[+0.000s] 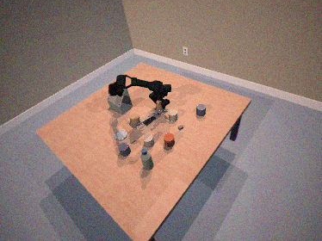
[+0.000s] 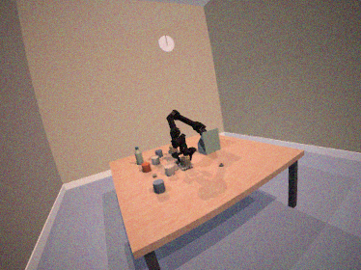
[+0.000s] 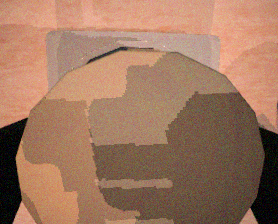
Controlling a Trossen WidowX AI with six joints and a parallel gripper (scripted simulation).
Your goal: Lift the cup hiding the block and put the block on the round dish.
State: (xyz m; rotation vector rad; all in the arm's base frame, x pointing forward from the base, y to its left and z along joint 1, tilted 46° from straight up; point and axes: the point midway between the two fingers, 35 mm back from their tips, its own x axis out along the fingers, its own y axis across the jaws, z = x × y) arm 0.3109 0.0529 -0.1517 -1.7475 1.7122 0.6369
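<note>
From left to right in the top view, a grey-green upright block-shaped stand [image 1: 119, 102] [image 2: 210, 141] sits beside the base of the black arm [image 1: 144, 83] [image 2: 173, 125] on the wooden bench [image 1: 86, 133] [image 2: 241, 174] [image 3: 245, 30]. Nearer the viewer are the pale round dish [image 1: 120, 134] and a blue-grey cylinder [image 1: 124, 150] [image 2: 159, 152]. One tan cup [image 1: 134, 120] [image 2: 172, 150] stands on the left end of the balance [image 1: 150, 120] [image 2: 186, 168] [image 3: 60, 47]. Next come a green bottle [image 1: 146, 159] [image 2: 139, 156] with a blue cap and a beige cylinder [image 1: 149, 141] [image 2: 155, 160].

The second tan cup [image 1: 158, 106] [image 2: 185, 161] [image 3: 140, 135] stands at the balance's right end. The end effector [image 1: 162, 105] [image 2: 185, 159] [image 3: 134, 125] is open around it, one black finger on each side; contact cannot be told. The task's hidden block is out of sight; the pictures do not show which cup covers it. Further right are a red-orange cylinder [image 1: 169, 139] [image 2: 146, 167], a whitish cylinder [image 1: 173, 115] [image 2: 169, 170], a small grey object [image 1: 181, 127] [image 2: 154, 175] and another blue-grey cylinder [image 1: 201, 110] [image 2: 158, 186].
</note>
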